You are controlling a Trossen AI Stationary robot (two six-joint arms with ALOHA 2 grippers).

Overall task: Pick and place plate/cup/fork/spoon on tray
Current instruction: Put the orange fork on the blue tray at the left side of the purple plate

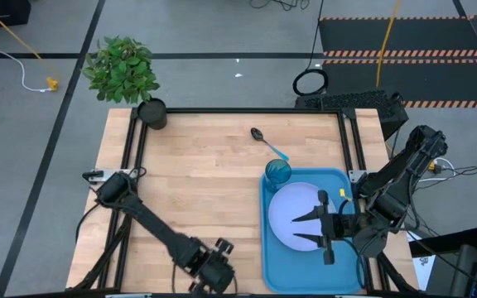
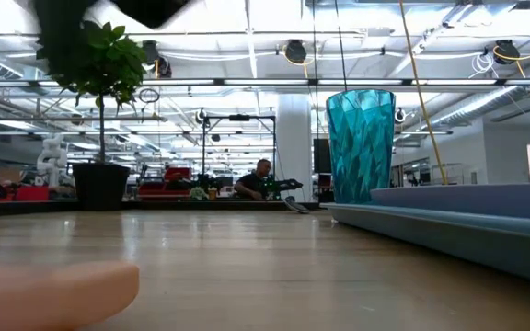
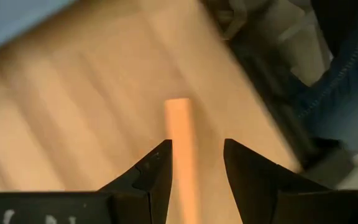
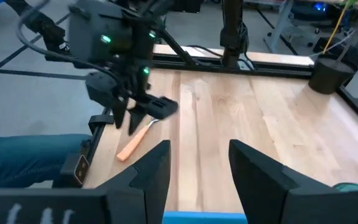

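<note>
The fork lies flat on the table near its front edge; its orange-tan handle shows in the right wrist view (image 4: pixel 131 147) and in the left wrist view (image 3: pixel 182 149). My left gripper (image 3: pixel 196 163) is open just above it, one finger on each side of the handle. In the high view my left gripper (image 1: pixel 214 266) hides the fork. The lavender plate (image 1: pixel 292 203) lies in the blue tray (image 1: pixel 270 265). The teal cup (image 1: pixel 277 172) stands upright in the tray's far left corner. The spoon (image 1: pixel 268 142) lies on the table beyond the tray. My right gripper (image 1: pixel 306 229) is open and empty above the plate.
A black pot with a green plant (image 1: pixel 151 112) stands at the table's far left corner. A person in jeans (image 3: pixel 344 87) sits close to the table's near edge by my left gripper. Bare wood lies between the fork and the tray.
</note>
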